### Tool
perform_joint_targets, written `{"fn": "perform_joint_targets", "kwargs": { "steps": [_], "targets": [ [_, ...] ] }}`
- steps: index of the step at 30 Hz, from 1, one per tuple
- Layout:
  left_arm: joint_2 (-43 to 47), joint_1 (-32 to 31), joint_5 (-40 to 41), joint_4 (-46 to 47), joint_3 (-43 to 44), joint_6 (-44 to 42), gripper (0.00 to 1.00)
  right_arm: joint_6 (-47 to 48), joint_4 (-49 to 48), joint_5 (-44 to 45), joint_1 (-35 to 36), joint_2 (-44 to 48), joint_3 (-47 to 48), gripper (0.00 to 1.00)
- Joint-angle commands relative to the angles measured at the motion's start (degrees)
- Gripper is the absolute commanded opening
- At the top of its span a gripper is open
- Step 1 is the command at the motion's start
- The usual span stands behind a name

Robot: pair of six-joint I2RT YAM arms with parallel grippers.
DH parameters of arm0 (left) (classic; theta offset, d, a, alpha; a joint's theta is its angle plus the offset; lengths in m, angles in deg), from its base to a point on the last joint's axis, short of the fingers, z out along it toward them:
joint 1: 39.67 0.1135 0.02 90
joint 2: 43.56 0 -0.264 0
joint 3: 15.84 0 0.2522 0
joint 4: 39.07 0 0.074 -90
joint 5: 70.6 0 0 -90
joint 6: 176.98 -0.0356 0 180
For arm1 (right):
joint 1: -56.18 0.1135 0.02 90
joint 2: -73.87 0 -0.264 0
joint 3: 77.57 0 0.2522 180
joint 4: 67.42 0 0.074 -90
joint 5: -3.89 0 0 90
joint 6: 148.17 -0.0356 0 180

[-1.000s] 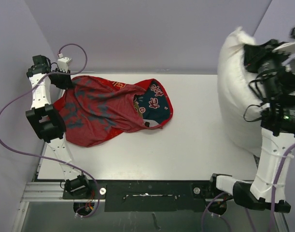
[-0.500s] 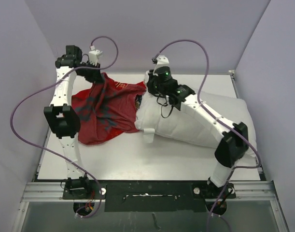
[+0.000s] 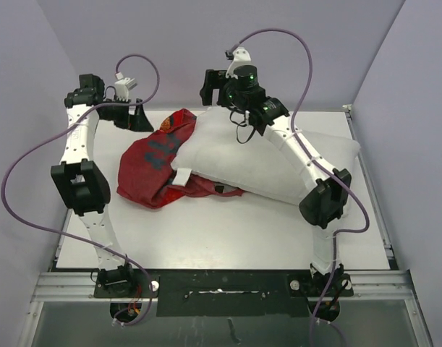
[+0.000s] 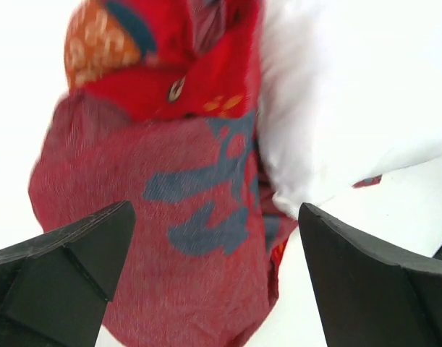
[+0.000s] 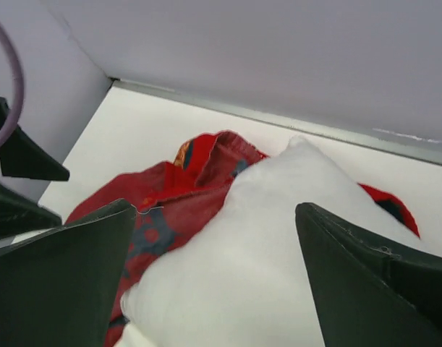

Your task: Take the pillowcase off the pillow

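Red pillowcase (image 3: pixel 152 163) lay crumpled at centre left of the counter (image 3: pixel 228 231), white pillow (image 3: pixel 271 163) outside it, overlapping its right side and reaching centre right, left hand (image 3: pixel 139 118) spread at upper left beside the pillowcase, right hand (image 3: pixel 206 87) spread above the pillow's upper corner

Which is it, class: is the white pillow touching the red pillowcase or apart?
Touching. The top external view shows the pillow lying over the pillowcase, red fabric showing beneath its near edge.
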Motion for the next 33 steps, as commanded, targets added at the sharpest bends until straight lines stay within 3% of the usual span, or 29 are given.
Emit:
{"fn": "perform_joint_targets", "kwargs": {
  "steps": [1, 5, 11, 14, 18, 23, 28, 31, 33],
  "targets": [
    [9.1, 6.3, -1.8, 2.7, -7.4, -3.9, 0.98, 3.1, -3.5, -3.0, 0.6, 11.0, -9.7, 0.98],
    [14.0, 10.2, -2.1, 4.1, -12.7, -6.3, 0.98, 3.4, -5.2, -2.3, -1.7, 20.9, -21.1, 0.98],
    [25.0, 12.8, 0.9, 15.9, -27.2, -5.7, 0.98, 4.0, -7.9, 4.8, -6.5, 39.7, -43.3, 0.98],
    [31.7, 12.9, 4.0, 29.3, -40.7, -0.7, 0.98, 7.6, -10.4, 15.9, -6.9, 48.4, -56.1, 0.98],
    [40.3, 12.8, 5.0, 52.4, -65.0, 3.5, 0.98, 9.1, -17.6, 32.9, -6.8, 55.4, -72.7, 0.98],
    [42.3, 12.8, 5.7, 74.9, -83.9, 10.5, 0.98, 9.4, -23.2, 45.1, -7.0, 54.8, -86.7, 0.98],
    [37.8, 12.2, 3.9, 88.9, -92.0, 19.8, 0.98, 10.6, -25.4, 52.2, -7.1, 49.6, -90.8, 0.98],
    [36.4, 10.7, 3.6, 99.0, -97.0, 22.6, 0.98, 16.2, -38.3, 53.3, -7.4, 50.1, -96.8, 0.98],
    [35.7, 9.2, 5.4, 105.4, -100.3, 23.1, 0.98, 20.5, -49.9, 49.5, -8.4, 51.3, -102.5, 0.98]
  ]
}}
